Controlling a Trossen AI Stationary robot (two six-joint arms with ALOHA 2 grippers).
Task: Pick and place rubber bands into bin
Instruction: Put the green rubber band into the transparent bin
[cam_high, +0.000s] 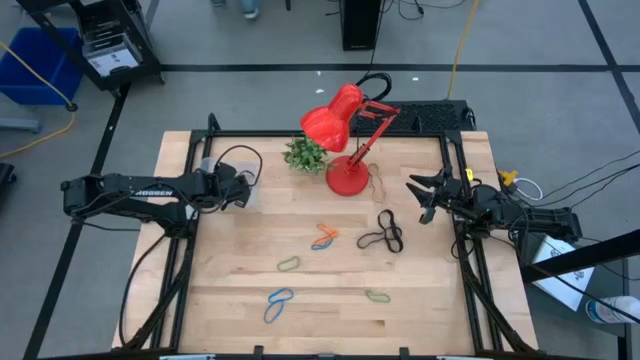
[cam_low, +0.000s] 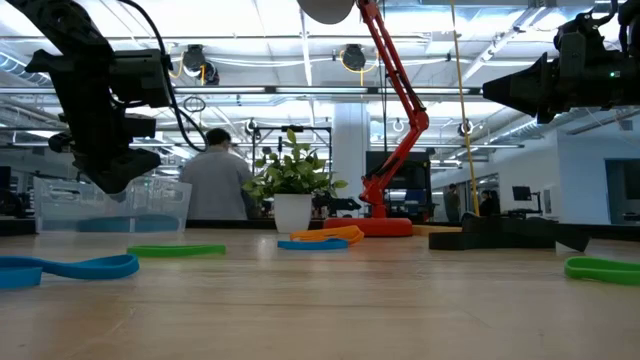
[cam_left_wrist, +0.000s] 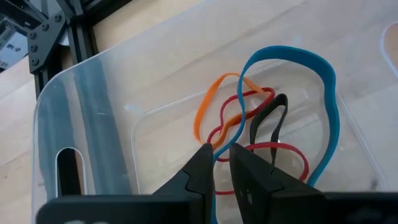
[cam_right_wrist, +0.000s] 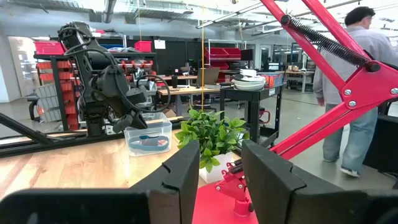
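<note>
The clear bin (cam_left_wrist: 93, 106) stands at the table's far left (cam_high: 222, 162). On its floor lie a blue (cam_left_wrist: 323, 81), an orange (cam_left_wrist: 208, 102), a red (cam_left_wrist: 273, 149) and a black rubber band (cam_left_wrist: 267, 118). My left gripper (cam_left_wrist: 222, 158) points steeply down into the bin (cam_high: 240, 190), its fingers a narrow gap apart. More bands lie on the table: a black pair (cam_high: 385, 235), an orange and blue pair (cam_high: 324, 238), a green one (cam_high: 288, 264), blue ones (cam_high: 278, 302) and another green one (cam_high: 377, 295). My right gripper (cam_high: 420, 195) waits open at the right edge, holding nothing. My left gripper's fingers (cam_left_wrist: 202, 165) stand on either side of one strand of the blue band (cam_left_wrist: 216, 152), coming from above and slanting down. The rest of the band lies slack on the bin's floor. Whether the fingers touch the strand, I cannot tell.
A red desk lamp (cam_high: 345, 140) and a small potted plant (cam_high: 305, 153) stand at the table's far middle, with a brown band (cam_high: 378, 180) beside the lamp's base. A person stands in the room beyond the table (cam_low: 215, 180). Bare wood lies along the near edge.
</note>
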